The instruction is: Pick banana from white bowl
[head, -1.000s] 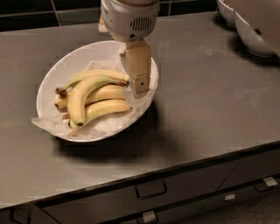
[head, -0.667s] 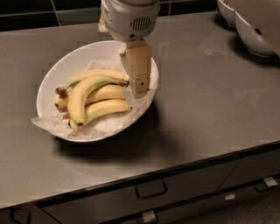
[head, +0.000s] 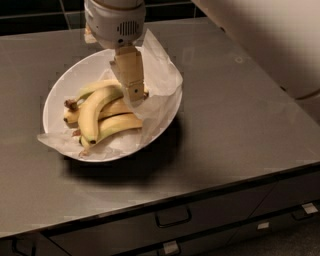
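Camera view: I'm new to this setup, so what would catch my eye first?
The wide shallow white bowl of yellow bananas, lined with crinkled white paper, sits left of centre on the grey countertop. The robot's cream end effector reaches down into it, at the bananas' right ends.

Non-task stuff: a few straighter yellow bananas (head: 122,124) side by side on crinkled white paper (head: 162,82). Paper's right flap stands up just beside gripper (head: 135,96); left corner hangs out onto counter (head: 240,130). Counter is grey, glossy. Under front edge: drawers (head: 125,230) w/ dark pull handle (head: 173,219) + small metal latches (head: 170,247). Dark tiles (head: 35,15) at back. Big pale shape (head: 280,45) top-right, can't tell what.
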Tool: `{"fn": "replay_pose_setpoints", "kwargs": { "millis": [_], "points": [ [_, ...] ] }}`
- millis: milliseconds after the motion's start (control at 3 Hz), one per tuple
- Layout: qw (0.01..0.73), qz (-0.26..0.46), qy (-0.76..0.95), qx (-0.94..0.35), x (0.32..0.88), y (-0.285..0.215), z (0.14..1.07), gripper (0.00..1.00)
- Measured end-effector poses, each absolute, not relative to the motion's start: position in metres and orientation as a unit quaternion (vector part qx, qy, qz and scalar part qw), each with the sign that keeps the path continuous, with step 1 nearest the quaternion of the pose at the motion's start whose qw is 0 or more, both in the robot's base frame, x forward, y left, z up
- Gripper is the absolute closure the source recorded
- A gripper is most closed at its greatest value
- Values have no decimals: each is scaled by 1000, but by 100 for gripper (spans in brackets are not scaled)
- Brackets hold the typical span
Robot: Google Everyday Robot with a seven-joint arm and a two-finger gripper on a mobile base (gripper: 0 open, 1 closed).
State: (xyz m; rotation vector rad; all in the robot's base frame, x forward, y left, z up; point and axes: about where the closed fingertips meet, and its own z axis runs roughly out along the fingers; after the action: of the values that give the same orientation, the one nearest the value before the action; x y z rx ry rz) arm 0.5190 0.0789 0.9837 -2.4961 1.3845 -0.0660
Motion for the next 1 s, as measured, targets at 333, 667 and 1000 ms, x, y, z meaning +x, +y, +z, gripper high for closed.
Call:
{"fn": "replay_pose_setpoints", "kwargs": {
  "millis": [333,667,1000],
  "points": [
    [135,-13,454,-881,531,105,975,0],
    [131,1,445,-886,532,114,963,0],
    [127,17,443,-887,528,117,950,0]
  ]
}}
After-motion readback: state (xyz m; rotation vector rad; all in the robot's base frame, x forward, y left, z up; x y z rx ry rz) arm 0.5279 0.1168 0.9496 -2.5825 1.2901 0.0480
